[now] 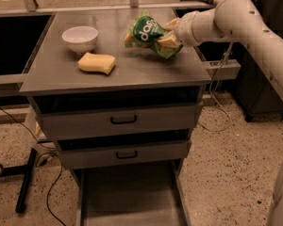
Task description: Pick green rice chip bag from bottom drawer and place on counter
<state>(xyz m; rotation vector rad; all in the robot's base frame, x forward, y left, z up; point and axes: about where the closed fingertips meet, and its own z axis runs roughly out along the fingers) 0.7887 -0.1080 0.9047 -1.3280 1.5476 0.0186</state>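
Note:
The green rice chip bag (147, 32) has a dark round logo with white lettering and is held tilted just above the right part of the counter (132, 67). My gripper (167, 39) comes in from the right on a white arm and is shut on the bag's right end. The bottom drawer (127, 197) is pulled open at the cabinet's foot and shows a bare flat tray.
A white bowl (80, 37) and a yellow sponge (97, 63) sit on the counter's left half. Two shut drawers with black handles (123, 120) are below. Cables and a black stand leg (26, 185) lie on the floor at left.

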